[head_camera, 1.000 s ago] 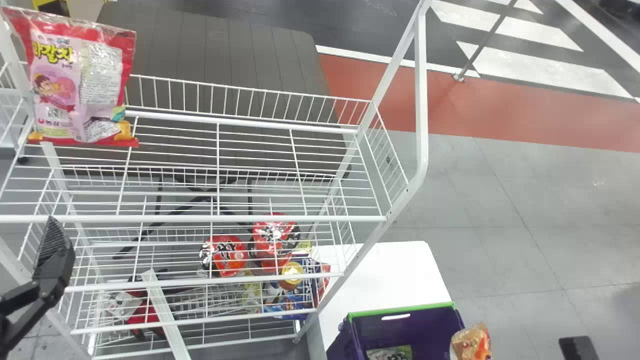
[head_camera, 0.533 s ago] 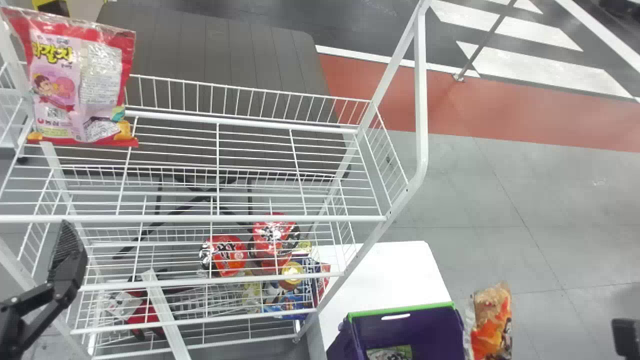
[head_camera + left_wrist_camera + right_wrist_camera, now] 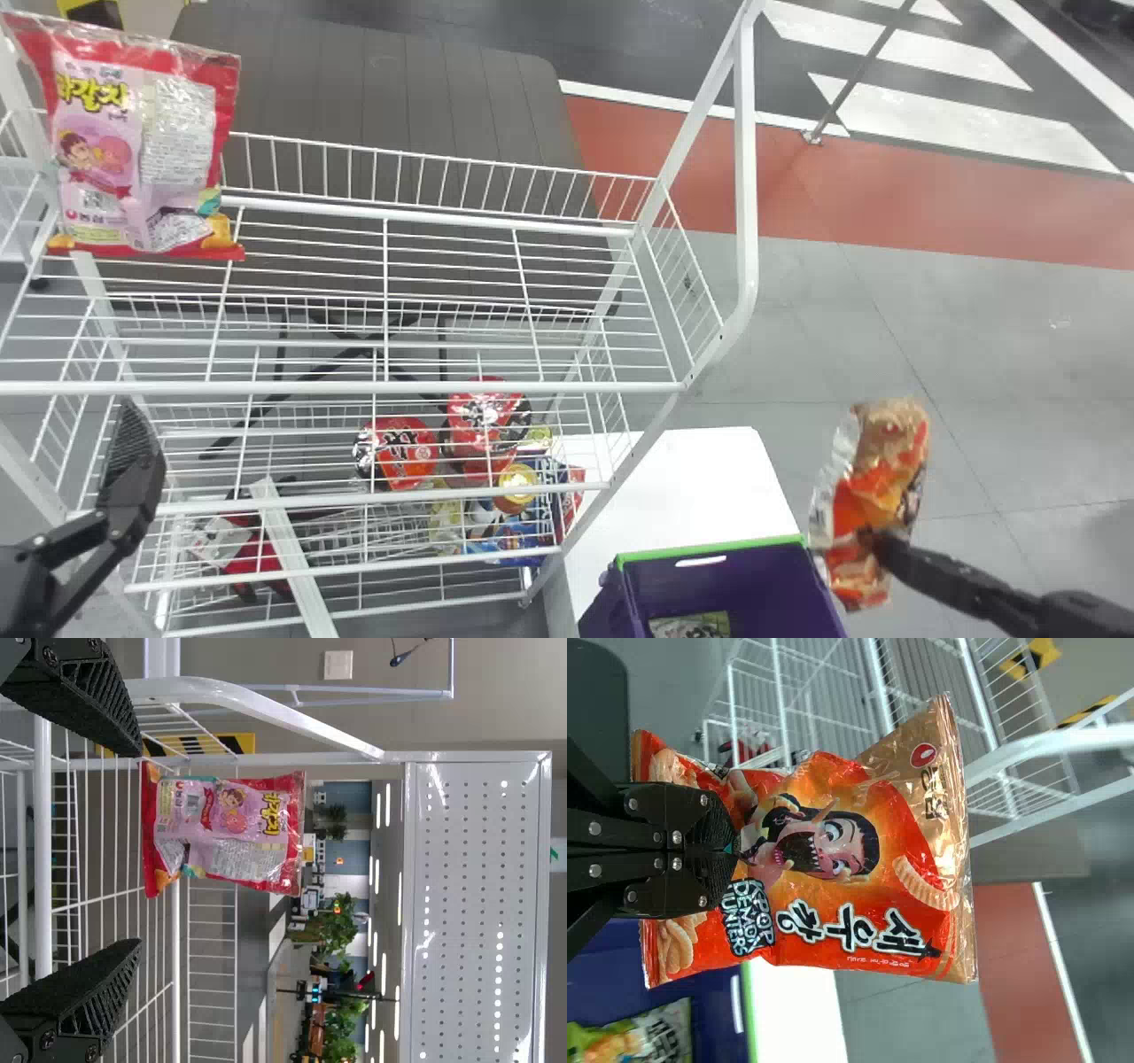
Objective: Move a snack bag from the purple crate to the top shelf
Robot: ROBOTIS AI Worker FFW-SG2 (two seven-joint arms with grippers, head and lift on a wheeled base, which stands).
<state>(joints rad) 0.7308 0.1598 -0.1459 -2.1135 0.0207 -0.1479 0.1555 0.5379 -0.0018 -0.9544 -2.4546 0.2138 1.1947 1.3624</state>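
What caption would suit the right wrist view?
The right pincer grips an orange snack bag near the purple crate.

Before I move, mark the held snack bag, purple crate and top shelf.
Held snack bag [image 3: 824,870], right wrist view: printed front.
Purple crate [image 3: 709,548], head view: green rim.
Top shelf [image 3: 354,387], head view: front rail.

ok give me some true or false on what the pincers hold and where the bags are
The right pincer grips the orange bag. True.
The orange bag lies in the purple crate. False: it is up in the air, out of the crate.
A red and pink bag stands on the top shelf. True.
The left pincer is clamped on that bag. False: it is open and holds nothing.
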